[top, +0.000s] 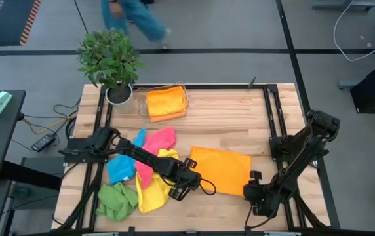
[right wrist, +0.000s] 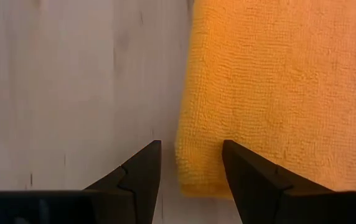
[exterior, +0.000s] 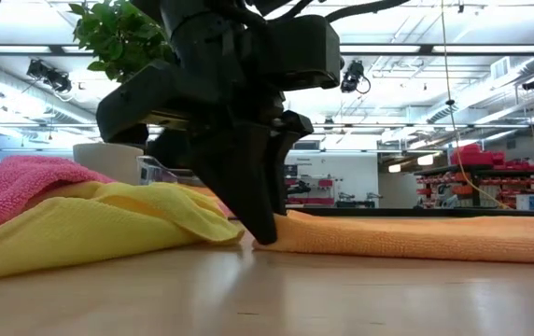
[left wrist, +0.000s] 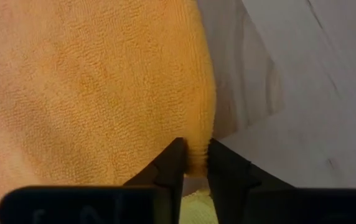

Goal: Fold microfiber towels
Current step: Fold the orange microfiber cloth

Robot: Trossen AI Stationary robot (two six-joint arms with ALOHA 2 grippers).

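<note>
An orange microfiber towel (top: pixel 221 169) lies spread flat on the wooden table, right of centre. My left gripper (left wrist: pixel 196 150) is shut on its near left corner, beside a yellow towel (exterior: pixel 90 224). My right gripper (right wrist: pixel 190 163) stands open over the towel's near right corner (right wrist: pixel 193 171), one finger over bare wood and the other over the cloth. Whether they touch anything does not show. Pink (top: pixel 158 141), blue (top: pixel 120 168), yellow (top: pixel 151 190) and green (top: pixel 117 200) towels lie heaped at the left. My left gripper pinches the orange towel's corner edge (left wrist: pixel 198 160) between its two fingertips (left wrist: pixel 173 163). The fingers come steeply from above, slanting down from the table's left. The rest of the towel lies flat on the table.
A clear plastic tray (top: pixel 185 98) at the far edge holds a folded orange towel (top: pixel 165 103). A potted plant (top: pixel 112 62) stands at the far left corner. A black frame runs round the table's edges. Bare wood lies along the near edge and far right.
</note>
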